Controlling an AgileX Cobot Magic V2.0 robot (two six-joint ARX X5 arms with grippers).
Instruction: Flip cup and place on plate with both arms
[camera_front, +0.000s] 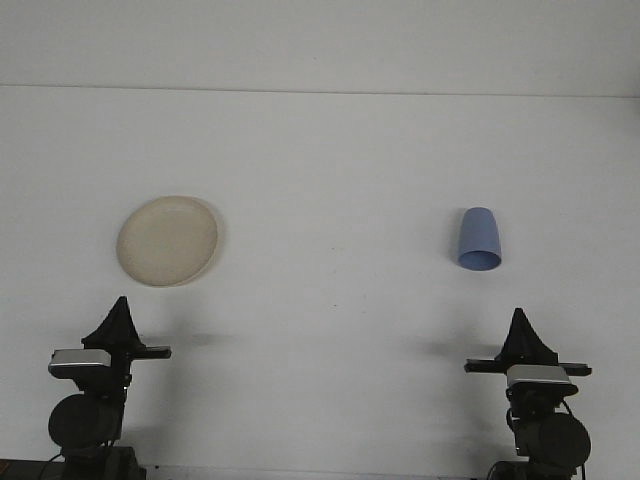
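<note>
— Front view: where is the cup (479, 239) sitting?
— It is lying well to the right of the plate (167, 240) on the white table (330, 180), rim toward the camera.
— And the grippers?
— The left gripper (119, 312) is waiting just below the plate, the right gripper (520, 325) far right of it, below the cup. Both are showing fingers pressed together, gripping nothing.

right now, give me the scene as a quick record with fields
surface: white table
plate: cream plate, left side, nothing on it
cup: blue cup, right side, lying on its side, wide rim toward the camera
cup to plate: well apart
left gripper: near edge, below the plate, holding nothing
right gripper: near edge, below the cup, holding nothing
task state: cup not yet flipped or moved
</note>
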